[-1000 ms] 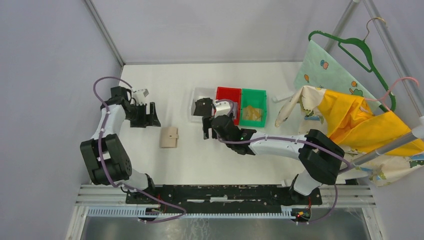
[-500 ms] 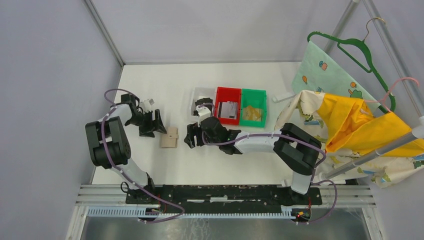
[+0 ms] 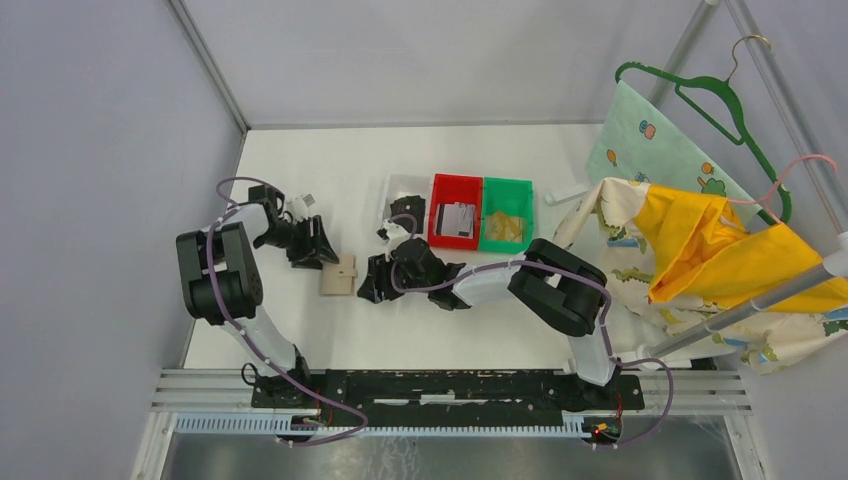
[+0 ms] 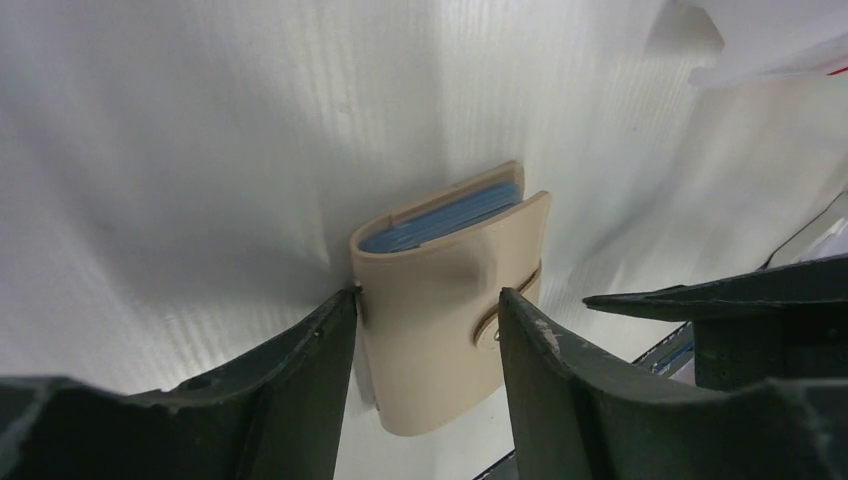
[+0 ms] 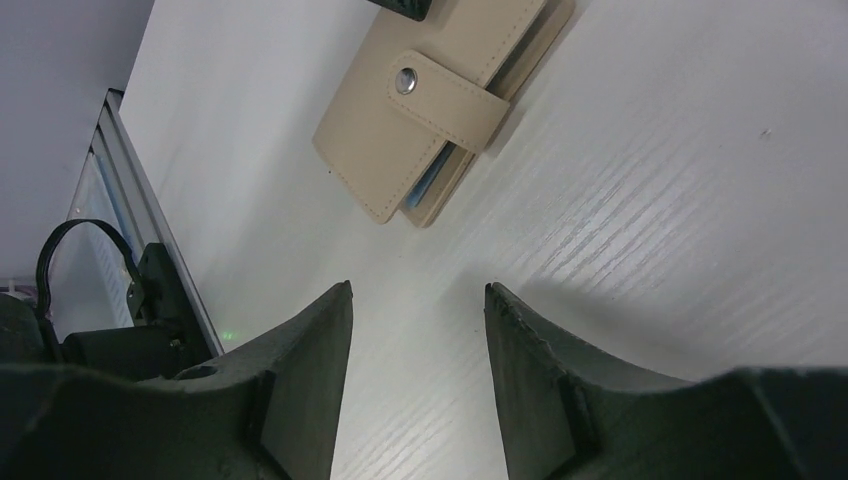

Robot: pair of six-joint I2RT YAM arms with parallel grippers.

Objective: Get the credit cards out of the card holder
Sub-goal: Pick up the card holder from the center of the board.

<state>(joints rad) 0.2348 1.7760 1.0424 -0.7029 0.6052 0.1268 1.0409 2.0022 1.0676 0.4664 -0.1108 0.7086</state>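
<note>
The card holder [image 3: 340, 274] is a tan wallet lying flat on the white table, snapped shut by its tab [image 5: 450, 88]. Blue-grey layers [image 4: 445, 218] show at its open edge. The credit cards are hidden inside it. My left gripper [image 3: 320, 250] is at the holder's far-left side. In the left wrist view it [image 4: 428, 292] is open, and its fingers [image 4: 310, 370] straddle the holder [image 4: 450, 300], the left tip at the holder's edge. My right gripper [image 3: 372, 282] is just right of the holder. It [image 5: 418, 287] is open over bare table, with the holder [image 5: 430, 130] ahead of it.
Behind the right arm stand three bins in a row: a clear one [image 3: 392, 190] holding a black lump [image 3: 407, 207], a red one [image 3: 440, 182] holding a flat grey thing [image 3: 458, 218], and a green one [image 3: 524, 190] holding a tan lump [image 3: 505, 227]. Patterned cloths [image 3: 700, 240] and hangers [image 3: 735, 100] fill the right side.
The left gripper swung down and right to the holder. The right gripper left the bins and moved left to the holder's other side. Both pairs of jaws have narrowed.
</note>
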